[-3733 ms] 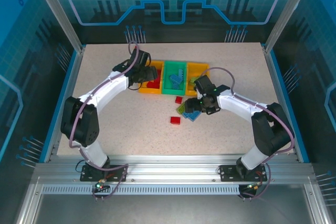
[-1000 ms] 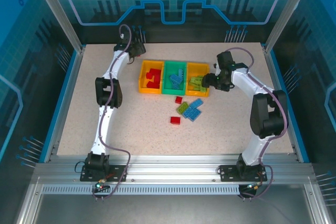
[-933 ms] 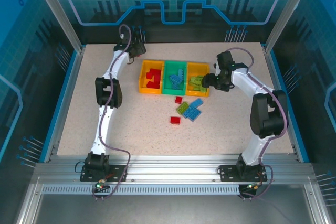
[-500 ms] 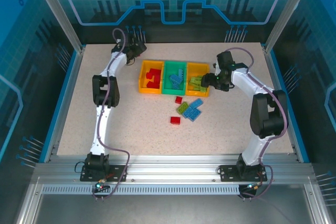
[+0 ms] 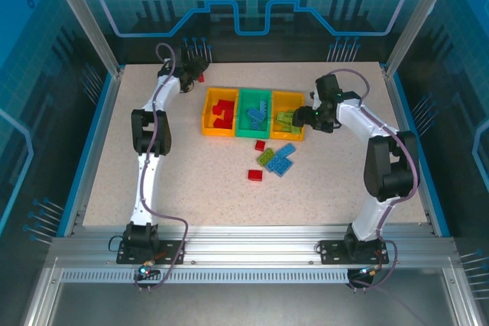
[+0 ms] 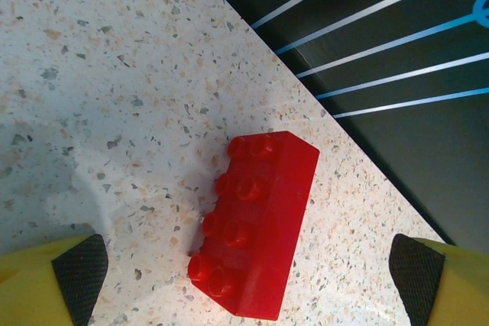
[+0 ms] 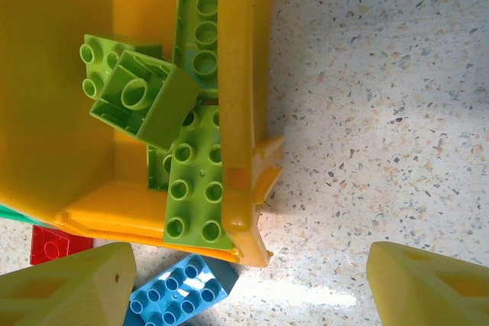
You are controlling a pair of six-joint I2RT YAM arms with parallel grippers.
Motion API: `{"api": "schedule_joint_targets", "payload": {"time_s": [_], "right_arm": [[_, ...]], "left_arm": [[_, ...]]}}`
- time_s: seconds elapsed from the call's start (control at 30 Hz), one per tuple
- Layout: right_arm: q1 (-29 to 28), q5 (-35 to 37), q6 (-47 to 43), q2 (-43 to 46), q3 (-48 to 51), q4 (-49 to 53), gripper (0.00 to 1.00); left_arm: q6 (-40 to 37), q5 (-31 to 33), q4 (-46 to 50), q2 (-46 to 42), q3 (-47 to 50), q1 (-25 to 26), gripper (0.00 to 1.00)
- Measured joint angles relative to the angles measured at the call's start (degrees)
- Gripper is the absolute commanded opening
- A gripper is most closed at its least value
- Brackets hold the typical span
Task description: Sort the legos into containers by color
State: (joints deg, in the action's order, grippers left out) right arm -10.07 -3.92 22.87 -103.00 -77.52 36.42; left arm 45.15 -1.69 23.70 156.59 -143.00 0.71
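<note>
Red brick point(image 6: 252, 223) behind bins point(image 5: 253, 135), other bricks point(image 5: 278, 161) before them lie loose; left pincer point(image 6: 248, 265), right pincer point(image 7: 248, 284) gape empty.

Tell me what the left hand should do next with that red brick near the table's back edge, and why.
Probably lower the left hand and close on the red brick. Its fingers stand wide open on either side of the brick, which lies flat on the table, apart from the left yellow bin where the other red bricks sit.
</note>
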Motion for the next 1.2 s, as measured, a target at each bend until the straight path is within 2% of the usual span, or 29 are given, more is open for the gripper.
{"api": "schedule_joint_targets", "payload": {"time_s": [0.33,0.47,0.7,1.2], "right_arm": [[0.00,0.02,0.00,0.00,-0.20,0.24,0.81],[0.00,0.09,0.00,-0.11,-1.05,0.57,0.80],[0.00,0.50,-0.02,-0.90,-2.75,1.27,0.80],[0.00,0.70,0.00,-0.90,-2.78,1.73,0.81]], "left_arm": [[-6.60,4.90,3.21,1.20,-2.05,1.75,0.84],[-7.72,6.19,4.39,1.42,-2.64,1.99,0.82],[-8.26,8.00,6.51,2.84,-5.05,2.19,0.66],[-8.26,8.96,7.37,3.32,-5.46,2.19,0.46]]}}
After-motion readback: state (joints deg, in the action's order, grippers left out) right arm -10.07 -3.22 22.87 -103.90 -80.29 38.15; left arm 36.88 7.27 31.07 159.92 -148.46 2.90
